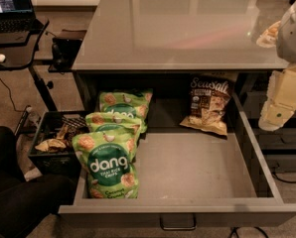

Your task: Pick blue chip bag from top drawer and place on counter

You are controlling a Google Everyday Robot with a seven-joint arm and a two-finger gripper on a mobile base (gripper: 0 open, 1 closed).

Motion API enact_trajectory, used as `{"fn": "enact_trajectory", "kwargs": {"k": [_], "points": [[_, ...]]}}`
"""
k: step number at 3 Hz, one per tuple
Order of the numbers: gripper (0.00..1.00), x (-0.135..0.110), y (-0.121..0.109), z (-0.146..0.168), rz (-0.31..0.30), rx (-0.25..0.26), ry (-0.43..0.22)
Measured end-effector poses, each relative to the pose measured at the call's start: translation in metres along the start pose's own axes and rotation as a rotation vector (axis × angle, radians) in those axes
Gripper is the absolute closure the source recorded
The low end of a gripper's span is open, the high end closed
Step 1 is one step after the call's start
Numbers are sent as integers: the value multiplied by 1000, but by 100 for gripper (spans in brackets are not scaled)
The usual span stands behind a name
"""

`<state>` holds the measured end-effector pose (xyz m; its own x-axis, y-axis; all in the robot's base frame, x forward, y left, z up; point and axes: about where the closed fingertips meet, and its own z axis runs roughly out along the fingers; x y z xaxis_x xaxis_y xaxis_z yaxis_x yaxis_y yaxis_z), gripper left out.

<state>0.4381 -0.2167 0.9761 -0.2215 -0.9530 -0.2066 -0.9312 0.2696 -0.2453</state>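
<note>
The drawer (197, 172) stands pulled all the way out from under the counter (178, 29), its small handle (178, 224) facing the front. The Sea Salt chip bag (207, 105) sits at the back right of the drawer floor. It stands nearly upright, its top leaning toward the shadowed rear under the counter edge, and it lies well apart from everything else in there.

Along the left wall three green bags overlap in a row from front to back: the front one (111, 165), the middle one (115, 125) and the rear one (125, 103).

The robot's pale arm (294, 26) comes in at the right edge over the counter corner. The gripper (278, 110) hangs below it, outside the drawer's right wall and touching nothing in the drawer. It is released, not clenched.

To the left, a laptop (9, 4) rests on a black desk (14, 53). A black crate (51, 148) holding snacks sits on the floor beside the drawer.
</note>
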Motion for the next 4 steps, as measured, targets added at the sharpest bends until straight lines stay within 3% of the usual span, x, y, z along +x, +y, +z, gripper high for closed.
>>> {"fn": "enact_trajectory", "kwargs": {"k": [2, 3, 4], "points": [[0, -5, -4, 17, 18, 26, -39], [0, -12, -20, 65, 80, 55, -116], [0, -18, -53, 104, 144, 110, -189]]}}
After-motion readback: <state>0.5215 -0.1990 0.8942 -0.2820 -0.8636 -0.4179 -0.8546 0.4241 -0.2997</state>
